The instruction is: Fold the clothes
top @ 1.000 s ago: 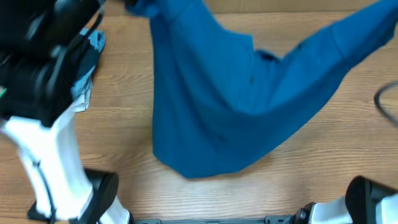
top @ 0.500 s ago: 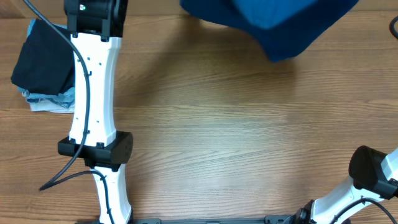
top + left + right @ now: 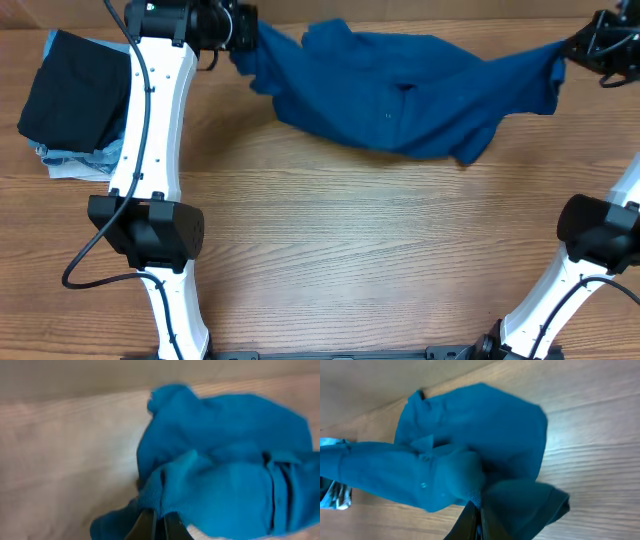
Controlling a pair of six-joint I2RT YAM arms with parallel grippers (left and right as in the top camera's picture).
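**Blue shirt strung between two clamped grippers at the far edge**

Nearest the camera, the two arm bases are standing at the front edge of the wooden table [image 3: 350, 250], with bare wood stretching out between them. Farther back on the left, a folded black garment [image 3: 75, 90] is lying on top of pale light-blue garments [image 3: 70, 162], whose edges are peeking out beneath it.

At the far edge, the royal-blue button-up shirt [image 3: 400, 100] is hanging stretched between the two grippers and sagging in the middle toward the tabletop; whether its lowest fold is touching the wood is not clear. The left gripper [image 3: 245, 30] is pinching the shirt's left end, jaws clamped tight on a bunched fold, as the left wrist view is showing. The right gripper [image 3: 582, 45] is gripping the right end the same way, fingers closed on crumpled fabric, with the rest of the cloth trailing away from it across the table.
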